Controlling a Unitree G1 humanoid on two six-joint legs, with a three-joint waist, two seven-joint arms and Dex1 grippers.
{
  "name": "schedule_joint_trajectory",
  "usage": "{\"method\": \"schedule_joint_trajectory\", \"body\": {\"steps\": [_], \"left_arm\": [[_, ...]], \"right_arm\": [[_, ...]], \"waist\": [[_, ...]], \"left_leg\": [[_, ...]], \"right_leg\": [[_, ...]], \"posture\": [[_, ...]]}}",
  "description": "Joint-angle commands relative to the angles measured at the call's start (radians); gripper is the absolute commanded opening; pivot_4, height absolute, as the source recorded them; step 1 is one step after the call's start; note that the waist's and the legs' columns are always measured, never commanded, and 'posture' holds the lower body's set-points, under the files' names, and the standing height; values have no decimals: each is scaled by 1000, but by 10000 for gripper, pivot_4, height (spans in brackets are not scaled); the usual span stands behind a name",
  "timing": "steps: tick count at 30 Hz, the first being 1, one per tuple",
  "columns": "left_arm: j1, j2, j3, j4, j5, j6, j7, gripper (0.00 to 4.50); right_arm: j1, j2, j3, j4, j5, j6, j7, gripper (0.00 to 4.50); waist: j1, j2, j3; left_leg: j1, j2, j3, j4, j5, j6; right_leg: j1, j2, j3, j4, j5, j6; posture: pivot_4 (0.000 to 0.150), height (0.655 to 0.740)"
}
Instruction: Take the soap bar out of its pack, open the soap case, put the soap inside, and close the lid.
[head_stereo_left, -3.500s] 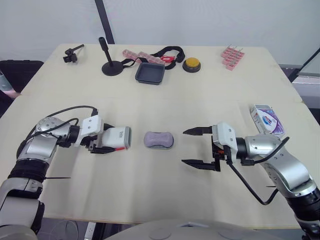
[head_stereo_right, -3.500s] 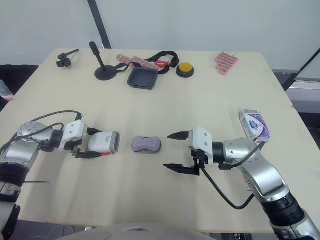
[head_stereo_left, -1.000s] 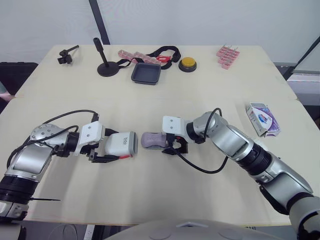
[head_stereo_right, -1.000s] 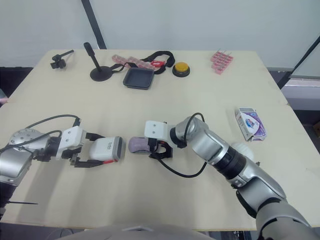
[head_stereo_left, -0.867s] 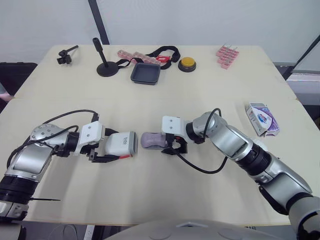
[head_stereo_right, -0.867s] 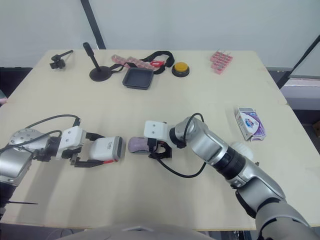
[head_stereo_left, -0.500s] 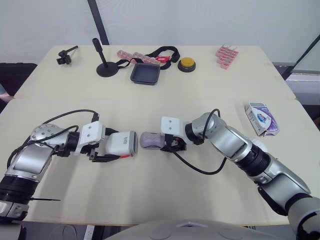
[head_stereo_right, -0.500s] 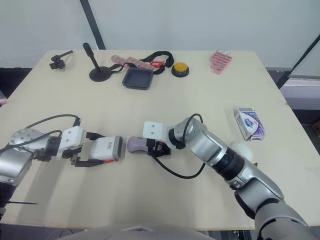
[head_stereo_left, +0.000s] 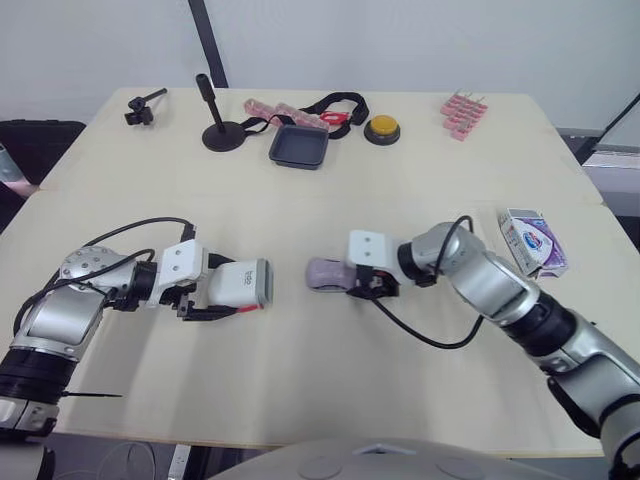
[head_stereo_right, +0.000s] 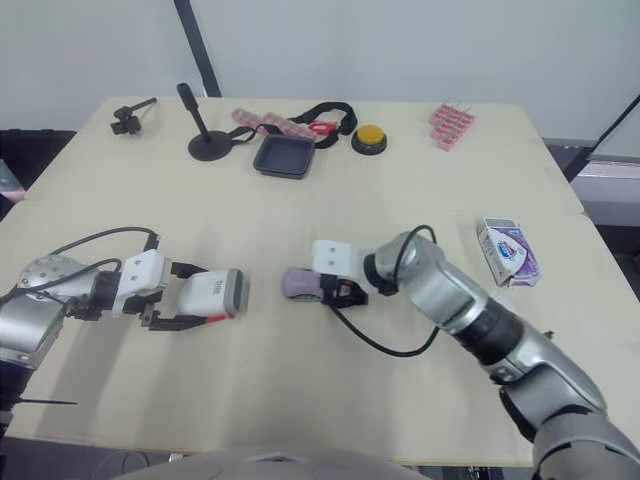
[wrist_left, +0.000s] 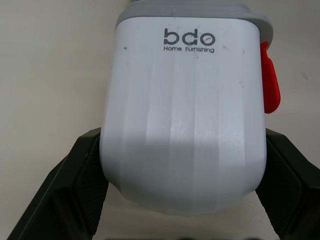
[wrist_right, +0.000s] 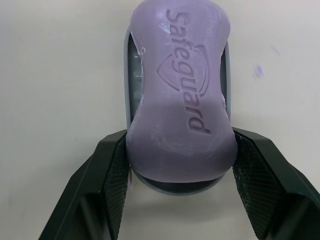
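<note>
The purple soap bar (wrist_right: 182, 100) lies on a shallow grey tray (wrist_right: 131, 75) at mid-table. My right gripper (head_stereo_left: 352, 281) is shut on the soap bar from its right end, one finger (wrist_right: 112, 170) pressing on each side. To the left, the white soap case (head_stereo_left: 243, 286) with a grey rim and red clasp (wrist_left: 270, 85) lies on its side. My left gripper (head_stereo_left: 225, 290) is shut on the soap case, which stands a short gap apart from the soap. The white and purple soap pack (head_stereo_left: 533, 240) lies near the right edge.
Along the far side stand a black stand (head_stereo_left: 222, 130), a small black clamp (head_stereo_left: 143, 107), a dark square tray (head_stereo_left: 300, 146), a black strap (head_stereo_left: 335, 105), a yellow button (head_stereo_left: 382, 128) and pink clips (head_stereo_left: 463, 108). Cables trail from both wrists.
The head view has shifted slightly. My right gripper has drawn the soap and its grey tray to the right, widening the gap to the white case. The left gripper keeps its hold.
</note>
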Motion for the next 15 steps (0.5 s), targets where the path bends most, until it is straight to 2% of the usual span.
{"method": "schedule_joint_trajectory", "body": {"steps": [1,5,8,10,15], "left_arm": [[-21,-11,-2,2,6,-20,6,35007],[-25,-19,-5,7,11,-23,5,35007],[-75,-89,-58,51,42,-49,15,35007],[-93,-112,-77,74,57,-60,15,35007],[-143,-170,-118,136,83,-95,23,35007]], "right_arm": [[23,-46,-44,-61,9,11,15,27033],[31,-56,-53,-75,11,17,16,27033],[46,-98,-88,-131,31,37,35,27033],[43,-109,-93,-142,38,39,41,27033],[22,-126,-98,-155,43,41,55,27033]], "waist": [[0,0,0],[-4,0,0],[5,1,1],[2,1,0],[-1,1,1]], "left_leg": [[0,0,0,0,0,0],[-2,0,0,0,0,0],[-4,0,0,0,0,0],[0,-1,0,0,1,1],[-5,0,0,0,1,1]], "right_leg": [[0,0,0,0,0,0],[0,1,1,0,0,0],[0,0,0,0,0,0],[0,-1,0,0,0,0],[0,1,1,0,0,0]], "posture": [[1500,7400],[1500,7400],[1500,7400],[1500,7400],[1500,7400]]}}
